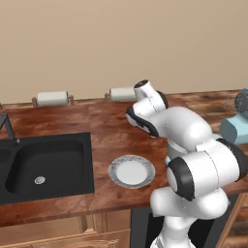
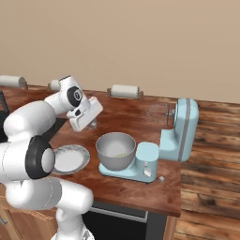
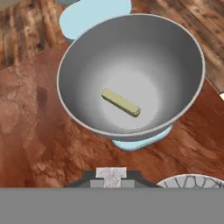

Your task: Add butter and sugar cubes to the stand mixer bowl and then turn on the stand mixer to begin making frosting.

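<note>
The arm rises from the lower left of the right base view, bends at a big white elbow, and reaches up and to the right over the tabletop. Its hand is tilted, pointing down and to the right, toward the bowl. The claw is at the end of the hand, above the wood and just left of the bowl. Its fingers are closed on a small white sugar cube, held between them.

In the left base view the arm takes the lower right of the frame, and its folded links hide the bowl and most of the mixer, which shows at the right edge.

The bowl is grey metal and stands on the flat blue base of the mixer, in the middle of the right base view. The mixer head is tilted up and back, with the whisk hanging in the air beyond the bowl.

The butter lies on the bottom of the bowl, a little left of the centre in the hand view, tilted diagonally. I see no white cubes inside the bowl. One small white cube lies on the tabletop just right of the mixer base, near the front edge.

A plate with a grey rim sits left of the bowl, partly behind the arm. In the left base view the plate is at the centre, right of the black sink.
</note>
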